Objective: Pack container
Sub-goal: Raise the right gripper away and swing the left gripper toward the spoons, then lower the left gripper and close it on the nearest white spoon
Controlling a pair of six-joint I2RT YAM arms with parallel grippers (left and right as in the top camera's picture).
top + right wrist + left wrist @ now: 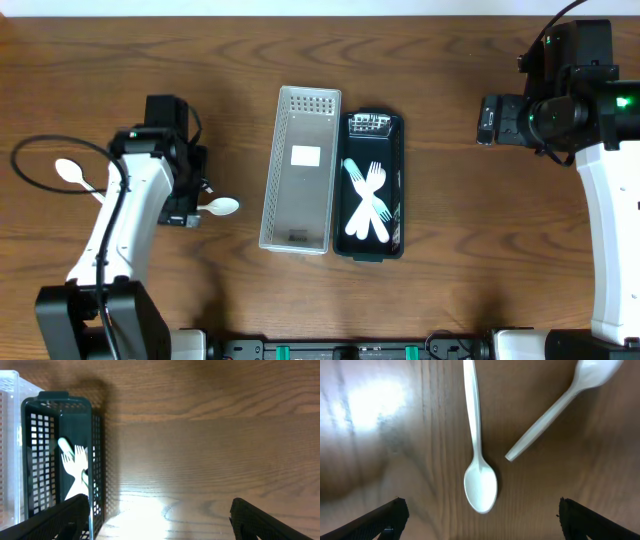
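A dark green slotted basket [397, 150] at the table's middle holds several white plastic forks [368, 200]. It also shows at the left of the right wrist view [55, 405]. A grey perforated tray [300, 230] lies beside it on the left. One white spoon [480, 487] lies just ahead of my open, empty left gripper [480, 522], with a second spoon [555, 410] to its right. In the overhead view a spoon bowl [222, 207] shows beside the left gripper [183, 215], and another spoon [70, 172] lies at the far left. My right gripper [160, 522] is open and empty over bare table, right of the basket.
The right arm [545, 110] hangs over the table's right side. A black cable [40, 150] loops by the left arm. The table's far edge runs along the top of the overhead view.
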